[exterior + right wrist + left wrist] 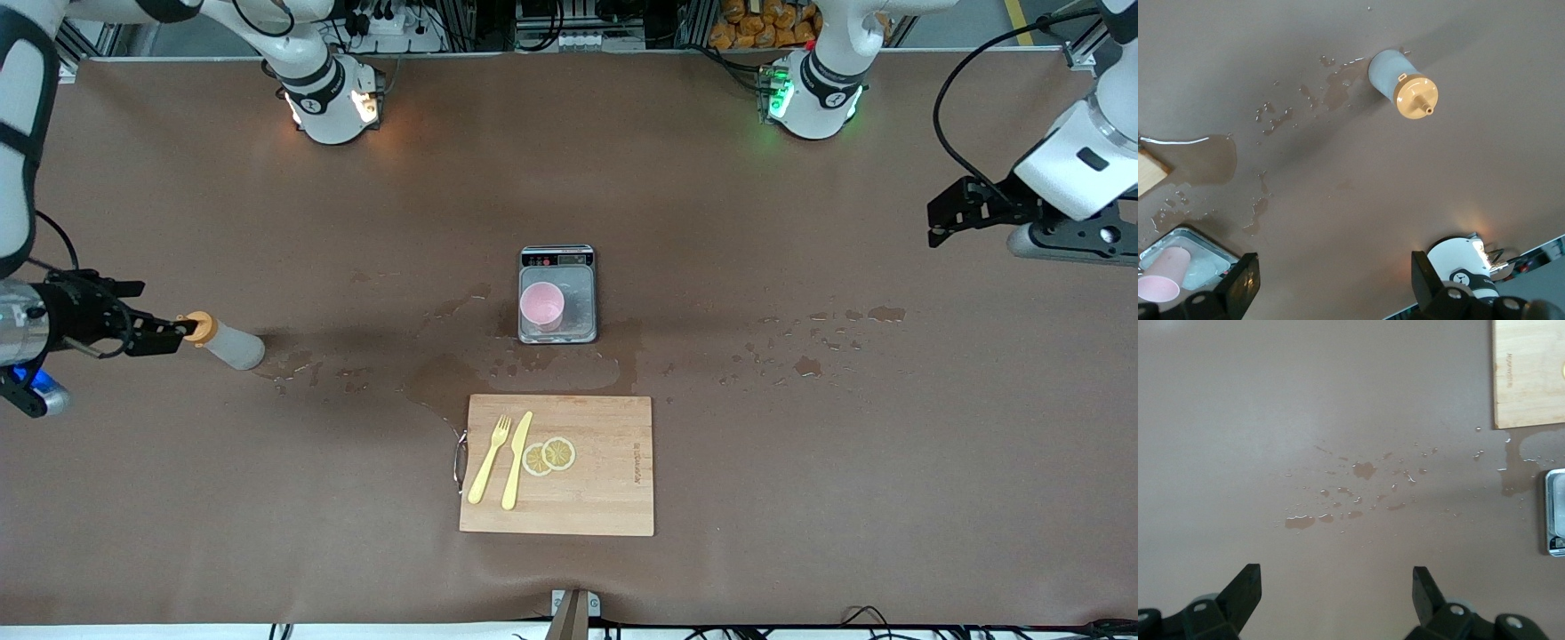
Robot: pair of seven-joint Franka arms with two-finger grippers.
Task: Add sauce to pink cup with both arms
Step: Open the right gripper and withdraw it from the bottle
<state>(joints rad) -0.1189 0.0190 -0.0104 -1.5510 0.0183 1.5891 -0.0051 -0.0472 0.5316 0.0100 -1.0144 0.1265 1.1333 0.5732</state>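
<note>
The sauce bottle [233, 345], greyish-white with an orange nozzle cap, stands on the brown table toward the right arm's end. It also shows in the right wrist view [1401, 81], cap up. My right gripper [169, 336] hangs open and empty over the table beside the bottle, clear of it [1335, 267]. The pink cup [542, 307] stands upright on a small scale [578, 302] at the table's middle; it also shows in the right wrist view [1161, 275]. My left gripper [956, 213] is open and empty over the left arm's end of the table [1336, 580].
A wooden cutting board [609, 480] lies nearer the front camera than the scale, with a yellow fork [489, 460], a yellow knife [516, 460] and lemon slices [549, 455]. Water puddles [551, 369] and drops [836, 329] lie on the table.
</note>
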